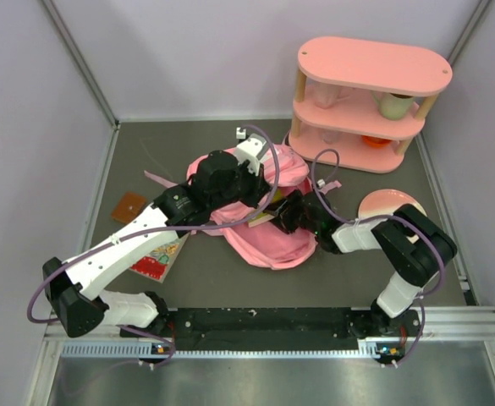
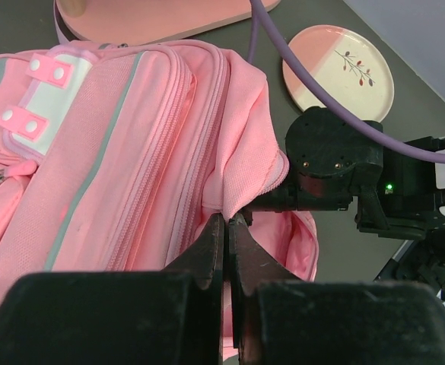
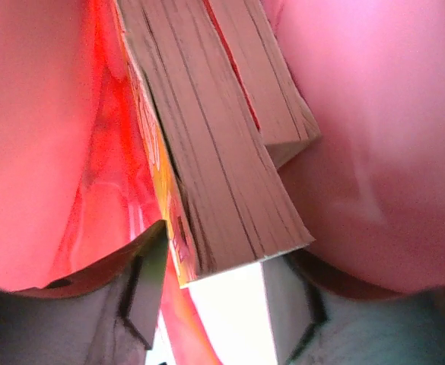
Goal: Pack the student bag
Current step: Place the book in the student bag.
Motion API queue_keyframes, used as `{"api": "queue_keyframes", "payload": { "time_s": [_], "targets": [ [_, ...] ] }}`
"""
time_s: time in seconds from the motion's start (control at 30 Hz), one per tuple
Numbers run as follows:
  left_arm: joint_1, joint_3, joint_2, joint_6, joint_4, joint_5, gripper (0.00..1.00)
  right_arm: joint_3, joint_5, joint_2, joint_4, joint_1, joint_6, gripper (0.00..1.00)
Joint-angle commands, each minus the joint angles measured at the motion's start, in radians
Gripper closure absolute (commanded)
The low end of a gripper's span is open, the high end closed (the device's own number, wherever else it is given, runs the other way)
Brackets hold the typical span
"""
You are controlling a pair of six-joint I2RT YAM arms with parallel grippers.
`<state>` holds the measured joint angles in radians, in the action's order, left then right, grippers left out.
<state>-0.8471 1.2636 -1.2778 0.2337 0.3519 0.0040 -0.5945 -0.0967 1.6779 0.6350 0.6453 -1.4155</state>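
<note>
Setting: dark grey tabletop [image 1: 349,283] lay between pale lilac walls.
Student bag: large pink fabric backpack [image 1: 272,245] with mint and white trim lay flat at the centre of the top view, its mouth toward the lower right.
Left gripper: black left gripper [image 2: 227,220] had its fingers pressed together on a fold of the bag's opening edge, at the lower centre of its wrist view.
Right gripper: right gripper [image 3: 214,245] reached into the bag's mouth with its fingers spread apart.
Books: 2 paperback books [image 3: 214,152] sat inside the pink lining, the nearer one's corner between those fingers; contact could not be told.
Plate: round pink and white plate [image 1: 391,205] lay right of the bag.
Shelf: pink oval shelf unit [image 1: 365,93] stood at the upper right.
</note>
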Motion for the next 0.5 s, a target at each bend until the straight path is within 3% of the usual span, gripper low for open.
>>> {"api": "queue_keyframes", "payload": {
  "time_s": [0.0, 0.03, 0.07, 0.1, 0.3, 0.47],
  "targets": [
    [-0.003, 0.013, 0.066, 0.006, -0.177, 0.014, 1.00, 0.039, -0.008, -0.032, -0.018, -0.001, -0.006, 0.58],
    [-0.003, 0.011, 0.067, 0.006, -0.179, 0.017, 1.00, 0.059, 0.000, -0.029, 0.038, -0.001, -0.023, 0.65],
    [-0.003, 0.010, 0.070, 0.004, -0.180, 0.022, 1.00, 0.064, 0.003, -0.018, 0.061, 0.001, -0.029, 0.87],
    [-0.003, 0.008, 0.071, 0.004, -0.180, 0.027, 1.00, 0.065, 0.008, -0.014, 0.083, -0.002, -0.037, 0.97],
    [-0.003, -0.004, 0.074, 0.000, -0.179, 0.025, 1.00, 0.021, 0.044, -0.006, 0.230, -0.001, -0.085, 1.00],
    [-0.003, -0.016, 0.075, 0.001, -0.182, 0.056, 1.00, -0.118, 0.129, 0.005, 0.105, -0.003, -0.054, 1.00]
  ]
}}
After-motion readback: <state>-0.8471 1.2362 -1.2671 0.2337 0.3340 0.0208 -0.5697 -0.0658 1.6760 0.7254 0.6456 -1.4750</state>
